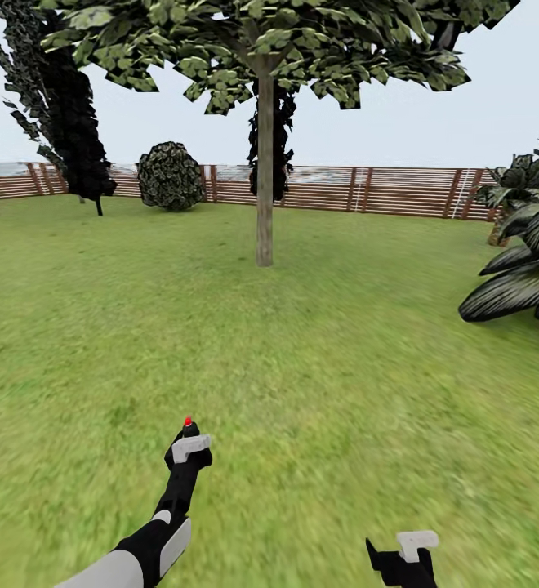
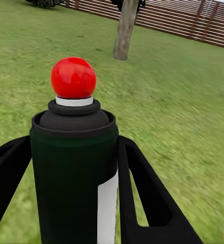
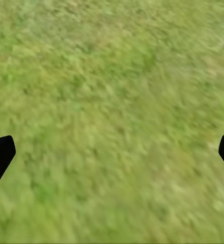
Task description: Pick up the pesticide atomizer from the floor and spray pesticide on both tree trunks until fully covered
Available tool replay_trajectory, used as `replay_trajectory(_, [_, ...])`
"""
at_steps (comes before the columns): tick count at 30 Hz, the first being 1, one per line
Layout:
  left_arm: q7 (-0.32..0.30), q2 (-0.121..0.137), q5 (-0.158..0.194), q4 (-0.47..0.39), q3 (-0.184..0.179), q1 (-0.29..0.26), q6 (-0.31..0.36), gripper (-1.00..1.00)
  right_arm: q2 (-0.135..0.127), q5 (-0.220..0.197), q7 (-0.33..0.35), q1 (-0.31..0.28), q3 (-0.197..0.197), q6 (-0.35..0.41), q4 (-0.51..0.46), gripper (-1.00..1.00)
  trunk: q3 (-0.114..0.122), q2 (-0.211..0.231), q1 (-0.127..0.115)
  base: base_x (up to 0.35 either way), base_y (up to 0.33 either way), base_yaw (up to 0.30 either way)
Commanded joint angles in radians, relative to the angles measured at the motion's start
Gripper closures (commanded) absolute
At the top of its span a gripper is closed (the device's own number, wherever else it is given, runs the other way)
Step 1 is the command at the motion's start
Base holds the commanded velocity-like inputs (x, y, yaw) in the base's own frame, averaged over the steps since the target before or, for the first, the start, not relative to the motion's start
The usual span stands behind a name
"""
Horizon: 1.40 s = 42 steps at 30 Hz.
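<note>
Left end effector holds the pesticide atomizer up toward a tree on the lawn.

In the head view the left arm reaches forward and up from the lower left, its left end effector [image 1: 189, 447] clamped around the pesticide atomizer [image 1: 188, 433], whose red top faces the tree trunk [image 1: 265, 171] standing well apart across the lawn [image 1: 318, 343]. In the left wrist view the dark body with its white label strip and red cap [image 2: 73, 77] sits upright between the two black fingers [image 2: 142, 198], the trunk beyond. The right end effector [image 1: 402, 555] hangs low at the bottom edge, its fingers spread wide over bare grass. A slatted fence [image 1: 367, 189] bounds the garden.
</note>
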Motion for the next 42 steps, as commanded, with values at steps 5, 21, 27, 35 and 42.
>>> replay_trajectory(5, [0.0, 0.0, 0.0, 0.0, 0.0, 0.0, 0.0, 1.0, 0.0, 0.0, 0.0, -0.001, 0.001, 0.0, 0.011, -1.0, 0.0, 0.0, 0.0, 0.35, 0.0, 0.0])
replay_trajectory(21, [0.0, 0.0, 0.0, 0.0, 0.0, 0.0, 0.0, 1.0, 0.002, 0.001, 0.0, 0.0, 0.002, 0.0, 0.021, -1.0, 0.0, 0.0, 0.0, 0.35, 0.0, 0.0])
replay_trajectory(27, [0.0, 0.0, 0.0, -0.001, 0.0, 0.0, 0.0, 1.0, 0.002, 0.001, -0.001, -0.001, 0.002, 0.0, 0.025, -1.0, 0.0, 0.0, 0.0, 0.35, 0.0, 0.0])
replay_trajectory(35, [0.0, 0.0, 0.0, 0.0, 0.0, 0.0, 0.0, 1.0, 0.002, 0.001, -0.001, 0.0, 0.002, 0.0, 0.025, -1.0, 0.0, 0.0, 0.0, 0.35, 0.0, 0.0])
replay_trajectory(42, [0.0, 0.0, 0.0, 0.0, 0.0, 0.0, 0.0, 1.0, 0.002, 0.001, -0.002, -0.001, 0.002, 0.0, 0.026, -1.0, 0.0, 0.0, 0.0, 0.35, 0.0, 0.0])
